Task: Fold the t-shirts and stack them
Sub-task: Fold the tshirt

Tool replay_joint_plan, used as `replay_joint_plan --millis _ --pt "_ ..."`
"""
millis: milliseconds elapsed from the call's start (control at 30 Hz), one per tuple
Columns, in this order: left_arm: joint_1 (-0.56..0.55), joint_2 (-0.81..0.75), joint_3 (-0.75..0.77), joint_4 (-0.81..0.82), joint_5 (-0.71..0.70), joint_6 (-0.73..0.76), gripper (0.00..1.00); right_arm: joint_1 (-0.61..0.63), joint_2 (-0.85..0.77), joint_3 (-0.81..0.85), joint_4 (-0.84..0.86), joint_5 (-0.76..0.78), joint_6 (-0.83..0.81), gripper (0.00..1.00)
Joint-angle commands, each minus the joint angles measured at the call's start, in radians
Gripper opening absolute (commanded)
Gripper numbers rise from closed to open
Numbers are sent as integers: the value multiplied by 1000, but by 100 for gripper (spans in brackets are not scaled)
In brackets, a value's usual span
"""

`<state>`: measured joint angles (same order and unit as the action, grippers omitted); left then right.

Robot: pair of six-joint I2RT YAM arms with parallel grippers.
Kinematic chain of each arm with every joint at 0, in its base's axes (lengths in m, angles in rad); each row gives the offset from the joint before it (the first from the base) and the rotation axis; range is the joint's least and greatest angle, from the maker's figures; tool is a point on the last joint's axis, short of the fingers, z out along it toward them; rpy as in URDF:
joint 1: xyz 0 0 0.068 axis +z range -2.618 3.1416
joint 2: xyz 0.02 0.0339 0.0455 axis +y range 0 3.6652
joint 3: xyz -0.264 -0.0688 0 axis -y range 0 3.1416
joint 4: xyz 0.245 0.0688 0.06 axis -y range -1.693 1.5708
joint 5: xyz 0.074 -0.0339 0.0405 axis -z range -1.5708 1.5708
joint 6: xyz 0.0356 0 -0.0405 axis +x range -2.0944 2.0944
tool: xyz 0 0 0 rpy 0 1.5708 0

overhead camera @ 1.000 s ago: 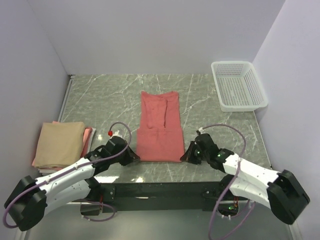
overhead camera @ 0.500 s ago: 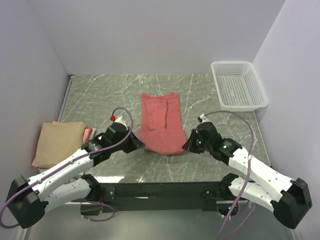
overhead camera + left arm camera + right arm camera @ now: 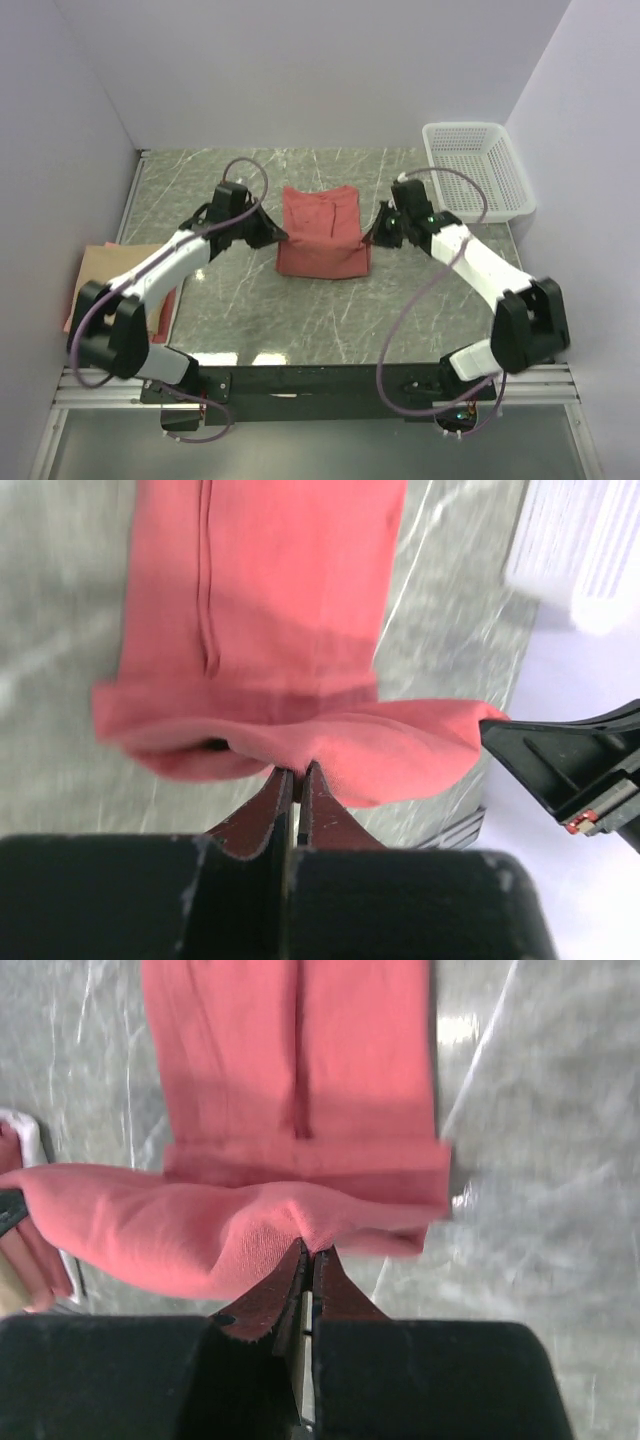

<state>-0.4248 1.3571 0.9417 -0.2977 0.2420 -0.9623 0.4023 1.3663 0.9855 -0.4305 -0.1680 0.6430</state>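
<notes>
Your left end effector (image 3: 268, 234) and right end effector (image 3: 380, 236) each pinch one corner of the salmon-red t-shirt (image 3: 322, 240), holding its near edge raised over the rest, which lies mid-counter (image 3: 300, 310) (kept level, I judge, so the fold lands square).

Salmon-red t-shirt (image 3: 322, 236) lies half-folded mid-table, tan t-shirt (image 3: 100, 264) folded left.

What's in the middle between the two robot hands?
The salmon-red t-shirt. The top view shows it spanning the gap between the left hand and the right hand, each pinching one side of it. Nothing else lies between them.
</notes>
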Motion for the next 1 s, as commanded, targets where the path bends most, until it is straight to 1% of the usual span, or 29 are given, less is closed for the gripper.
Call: replay_joint_plan --millis 0,33,67,100,133,167,200,233,267,300,333,367,400,433,467,500,533,567,600,633,667,700,767,800,867,900,933,967 --pt "58 126 143 69 106 51 0 -55 135 160 53 -77 -48 0" --pt "85 161 176 68 118 54 0 -80 175 192 58 -105 -51 0" --pt "96 196 243 69 129 60 0 -88 250 262 56 -117 -58 0" --pt "107 268 279 68 137 63 0 -95 289 300 55 -125 -59 0" --pt "128 307 314 63 146 63 0 -108 327 336 56 -133 -62 0" --pt "138 347 386 63 154 69 0 -114 399 405 58 -151 -69 0" --pt "147 429 423 58 161 69 0 -121 437 442 61 -163 -72 0" --pt "165 471 458 63 187 66 1 -128 473 479 64 -172 -78 0" --pt "173 514 524 74 204 66 0 -140 540 551 67 -183 -86 0" --pt "190 598 564 78 221 66 0 -145 575 586 73 -191 -86 1" --pt "198 640 606 81 229 66 0 -154 611 619 91 -202 -86 2" --pt "204 680 681 98 265 68 0 -166 682 686 87 -215 -79 3" --pt "210 757 719 109 273 63 0 -174 724 723 78 -228 -77 3" --pt "222 799 812 100 284 68 2 -181 761 796 67 -240 -78 4" --pt "228 841 859 86 313 77 5 -187 827 832 61 -246 -86 14" --pt "236 912 899 74 322 85 12 -200 856 866 53 -231 -86 22" --pt "250 937 943 92 347 83 32 -207 878 893 39 -228 -91 29" --pt "259 956 948 120 374 74 42 -217 907 930 38 -229 -91 43" --pt "267 959 941 159 400 65 49 -232 913 936 44 -231 -88 48" --pt "283 952 916 220 411 65 58 -241 910 935 61 -229 -85 54" --pt "291 923 901 257 422 63 60 -247 895 917 70 -229 -75 61" --pt "310 909 888 262 413 69 62 -252 881 903 79 -228 -74 63" --pt "323 873 844 276 413 71 62 -257 826 855 90 -196 -77 64" --pt "328 826 821 282 396 74 62 -252 803 834 98 -185 -75 64" --pt "327 756 758 269 366 92 56 -243 724 755 119 -156 -65 64" --pt "319 735 740 252 356 94 51 -240 696 724 127 -143 -59 64" --pt "313 714 700 238 343 96 37 -234 665 690 153 -136 -48 64" --pt "305 670 668 253 344 82 30 -218 609 614 179 -158 -20 63"
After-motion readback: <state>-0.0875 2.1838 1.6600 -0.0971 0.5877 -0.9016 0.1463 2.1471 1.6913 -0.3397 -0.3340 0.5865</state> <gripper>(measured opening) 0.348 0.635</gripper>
